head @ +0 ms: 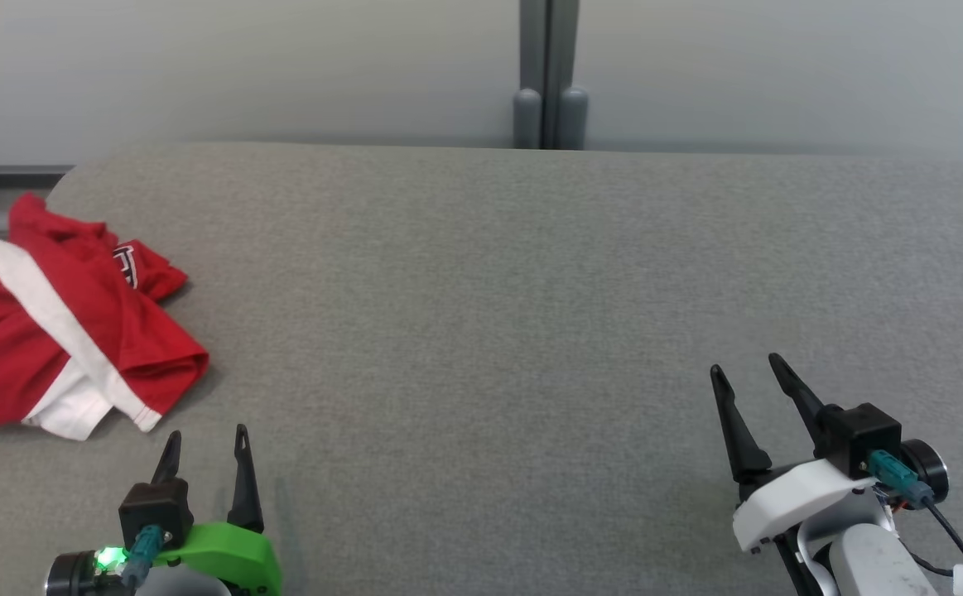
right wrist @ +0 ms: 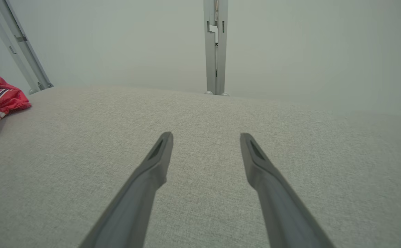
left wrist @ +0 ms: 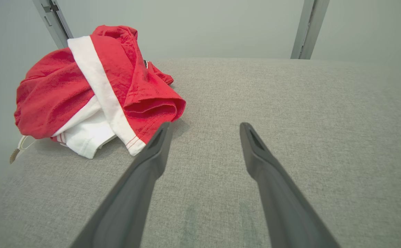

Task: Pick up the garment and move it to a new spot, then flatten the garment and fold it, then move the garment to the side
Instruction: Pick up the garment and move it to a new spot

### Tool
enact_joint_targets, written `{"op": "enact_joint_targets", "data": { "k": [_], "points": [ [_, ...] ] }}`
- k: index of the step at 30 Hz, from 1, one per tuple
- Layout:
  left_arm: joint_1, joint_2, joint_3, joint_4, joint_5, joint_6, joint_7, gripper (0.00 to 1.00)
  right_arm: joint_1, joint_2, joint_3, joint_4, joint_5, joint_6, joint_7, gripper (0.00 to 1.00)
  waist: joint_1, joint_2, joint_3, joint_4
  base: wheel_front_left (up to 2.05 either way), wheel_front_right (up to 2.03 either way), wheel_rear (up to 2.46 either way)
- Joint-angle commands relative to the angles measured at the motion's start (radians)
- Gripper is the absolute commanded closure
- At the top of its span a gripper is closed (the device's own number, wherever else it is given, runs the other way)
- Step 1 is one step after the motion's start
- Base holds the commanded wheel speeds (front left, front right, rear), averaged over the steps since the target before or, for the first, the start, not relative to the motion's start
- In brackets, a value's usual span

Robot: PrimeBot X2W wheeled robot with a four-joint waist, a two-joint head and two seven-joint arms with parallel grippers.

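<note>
Pale wall (head: 241,66) makes the background, split by a grey upright post (head: 549,74). Below it spreads the grey fabric-covered table (head: 481,314), wide and flat. At its left edge lies the garment (head: 59,331), a crumpled heap of red cloth with a white band and white lining (part of a dark-and-white print peeks from a fold). My right gripper (head: 744,364) hovers over the table at the lower right, well apart from the garment, fingers spread and holding nothing. My left gripper (head: 207,432) is near the heap's front edge, fingers likewise apart and empty. A thin cord (left wrist: 14,155) with a brownish tip trails from the garment's left side.
</note>
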Motion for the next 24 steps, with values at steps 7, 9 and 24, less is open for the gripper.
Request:
{"op": "enact_joint_targets", "data": {
  "k": [7, 9, 24],
  "points": [
    [0.002, 0.002, 0.046, 0.021, 0.019, 0.007, -0.008, 0.00, -0.028, -0.005, 0.030, 0.015, -0.016, 0.000, -0.011, 0.00, 0.0000, 0.0000, 0.035, 0.243, 0.00, 0.00, 0.00],
    [0.010, 0.001, 0.059, 0.027, 0.016, 0.005, -0.008, 0.00, -0.032, -0.005, 0.040, 0.019, -0.012, -0.001, -0.011, 0.00, 0.0000, 0.0000, 0.038, 0.277, 0.00, 0.00, 0.00],
    [-0.003, -0.002, 0.110, 0.070, -0.053, -0.013, -0.008, 0.00, -0.063, -0.005, 0.094, 0.059, -0.036, -0.001, -0.011, 0.00, 0.0000, 0.0000, 0.085, 0.352, 0.00, 0.00, 0.00]
  ]
}}
